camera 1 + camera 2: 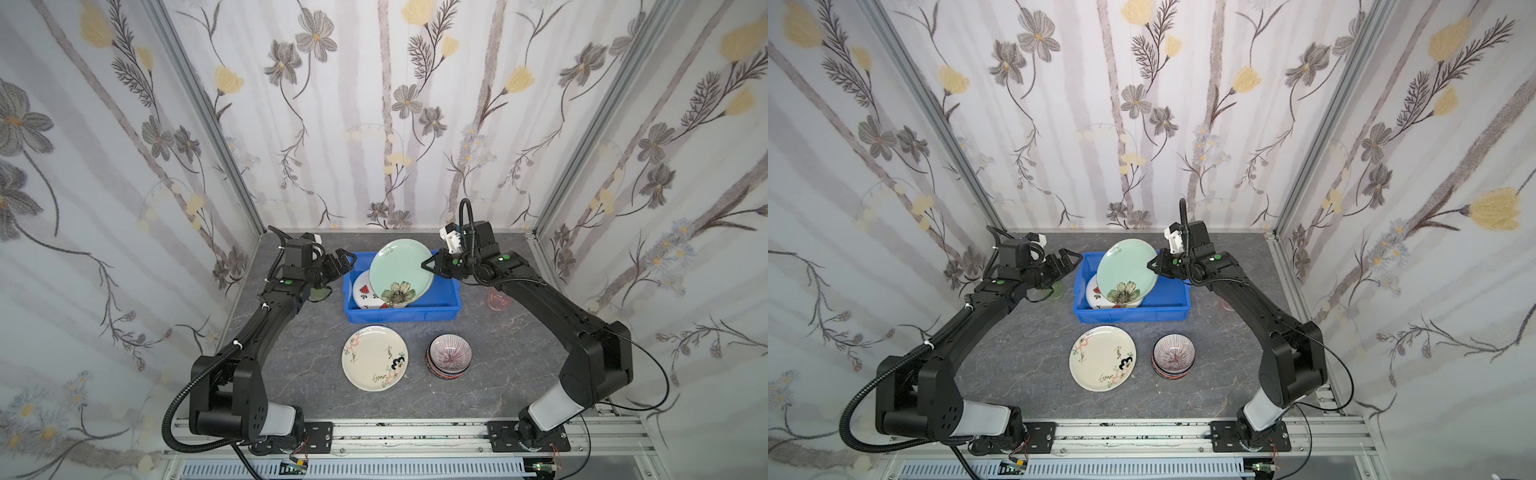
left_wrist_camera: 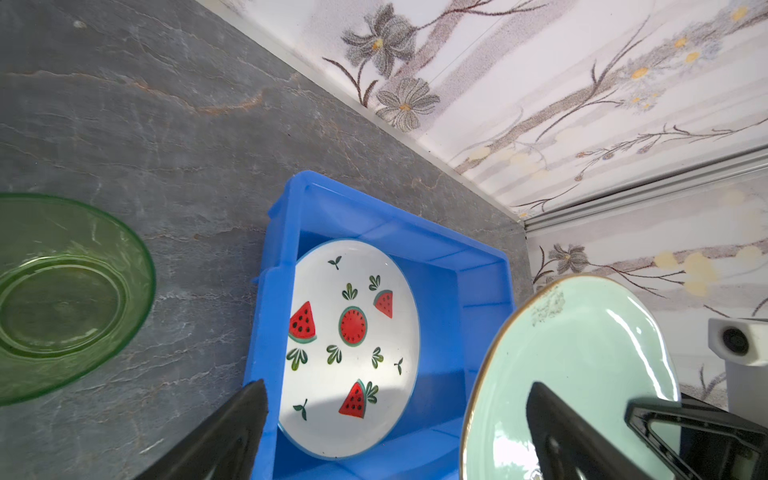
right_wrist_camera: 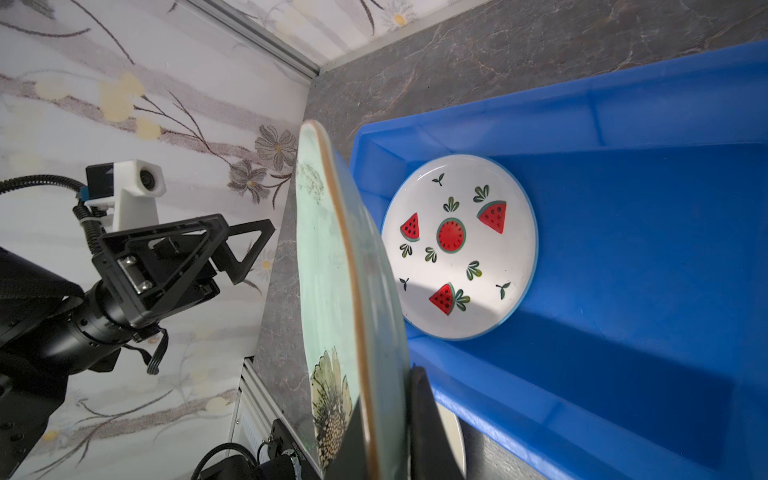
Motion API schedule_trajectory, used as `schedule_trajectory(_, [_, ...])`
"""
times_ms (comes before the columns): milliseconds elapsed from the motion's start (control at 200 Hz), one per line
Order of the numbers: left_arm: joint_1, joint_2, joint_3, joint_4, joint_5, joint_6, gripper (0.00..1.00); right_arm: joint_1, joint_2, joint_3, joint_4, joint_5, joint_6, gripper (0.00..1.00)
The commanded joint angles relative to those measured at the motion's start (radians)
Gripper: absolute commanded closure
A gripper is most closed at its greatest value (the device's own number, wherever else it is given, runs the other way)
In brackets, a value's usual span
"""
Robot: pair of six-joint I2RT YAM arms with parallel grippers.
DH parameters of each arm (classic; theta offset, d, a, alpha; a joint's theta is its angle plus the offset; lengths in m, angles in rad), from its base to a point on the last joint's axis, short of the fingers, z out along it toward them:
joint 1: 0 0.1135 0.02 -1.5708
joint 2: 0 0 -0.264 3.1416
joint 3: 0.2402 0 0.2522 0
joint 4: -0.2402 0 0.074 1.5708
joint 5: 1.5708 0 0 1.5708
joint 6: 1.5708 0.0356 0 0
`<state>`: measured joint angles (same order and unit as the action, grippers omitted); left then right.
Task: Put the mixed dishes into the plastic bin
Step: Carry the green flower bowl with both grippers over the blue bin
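Observation:
My right gripper is shut on the rim of the pale green flower plate, which it holds tilted on edge above the blue plastic bin. In the right wrist view the fingers pinch the plate from both faces. A watermelon plate lies in the left end of the bin, partly hidden by the green plate. My left gripper hangs open at the bin's far left corner with nothing between its fingers. On the table in front of the bin lie a cream plate and a stack of bowls with a radial-striped one on top.
A translucent green tumbler stands on the table left of the bin, under my left wrist. A pink tumbler stands right of the bin, partly behind my right arm. Walls close in the back and both sides.

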<state>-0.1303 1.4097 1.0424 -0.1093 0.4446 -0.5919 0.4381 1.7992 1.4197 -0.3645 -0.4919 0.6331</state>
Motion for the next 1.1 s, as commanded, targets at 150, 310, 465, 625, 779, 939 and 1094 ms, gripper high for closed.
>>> schedule_trajectory(150, [0.012,-0.011,0.004,-0.013,-0.025,0.053,0.0,0.002,0.144,0.077,0.246,-0.049,0.125,1.0])
schedule_trajectory(310, [0.011,-0.028,-0.005,-0.019,-0.043,0.067,0.0,0.003,0.213,0.091,0.274,-0.048,0.138,1.0])
schedule_trajectory(465, [0.011,-0.035,-0.004,-0.023,-0.047,0.073,0.0,0.005,0.26,0.093,0.301,-0.053,0.148,1.0])
schedule_trajectory(625, [0.012,-0.035,0.014,-0.026,-0.043,0.086,0.0,0.007,0.295,0.094,0.317,-0.053,0.144,1.0])
schedule_trajectory(779, [0.011,-0.011,0.066,-0.028,-0.02,0.106,0.0,0.015,0.329,0.093,0.328,-0.053,0.141,1.0])
schedule_trajectory(939, [0.012,0.015,0.096,-0.027,-0.029,0.142,0.0,0.025,0.369,0.09,0.338,-0.049,0.137,1.0])
schedule_trajectory(1094, [0.014,0.017,0.054,-0.027,-0.016,0.146,0.0,0.029,0.399,0.09,0.354,-0.051,0.139,1.0])
